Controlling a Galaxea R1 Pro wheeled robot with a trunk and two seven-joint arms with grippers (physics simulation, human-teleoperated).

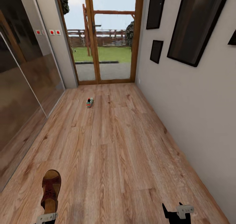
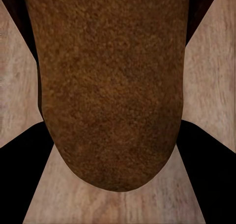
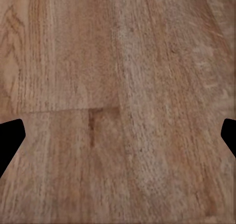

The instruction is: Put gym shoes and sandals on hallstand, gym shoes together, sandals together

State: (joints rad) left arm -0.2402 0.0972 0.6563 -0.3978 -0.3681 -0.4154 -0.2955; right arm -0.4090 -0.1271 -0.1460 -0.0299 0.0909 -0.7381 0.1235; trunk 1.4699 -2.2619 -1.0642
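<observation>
Left gripper is clamped on a sandal, held over the floor. Right gripper hangs wide open, holding nothing. One shoe lies far off near the door.

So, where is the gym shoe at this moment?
In the head view, the gym shoe lies on the corridor floor far ahead, slightly left of centre, just before the glass door and well beyond the sandal at the left tool.
</observation>
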